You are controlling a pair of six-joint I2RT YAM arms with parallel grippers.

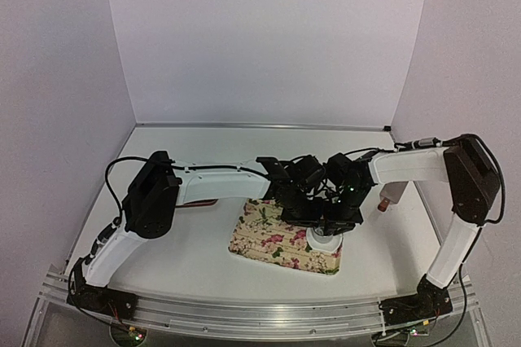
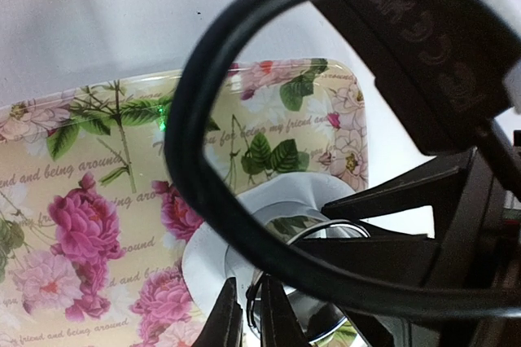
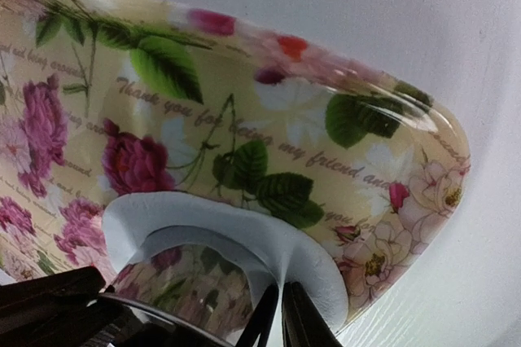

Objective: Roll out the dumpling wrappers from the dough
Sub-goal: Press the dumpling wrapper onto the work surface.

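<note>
Both arms are at the tray; view from above is crowded.

- Table [image 1: 183, 261]: white top. The left arm [image 1: 216, 180] and right arm [image 1: 407, 164] reach inward from either side and meet over the tray's far right part.
- Tray [image 1: 260, 239]: rectangular, floral print with script lettering. It lies flat near the middle of the table, turned a little askew.
- Wooden-handled tool [image 1: 384, 200]: lies on the table just right of the right wrist, clear of the tray. I cannot tell what kind of tool it is.
- Black cable [image 2: 191, 135]: loops across the left wrist view and hides part of the work area.
- Dough [image 3: 203, 217]: a flattened white sheet on the tray's right end, close to the corner. It has an uneven outline.
- Metal ring [image 3: 167, 314]: shiny, and it sits on top of the dough.
- Left gripper [image 2: 251, 300]: fingers drawn nearly together, only a thin gap, and the ring's near wall runs between them.
- Right gripper [image 3: 281, 292]: fingers nearly together. Their tips meet the dough beside the metal ring, where the sheet puckers. I cannot tell whether any dough is pinched between them.
</note>
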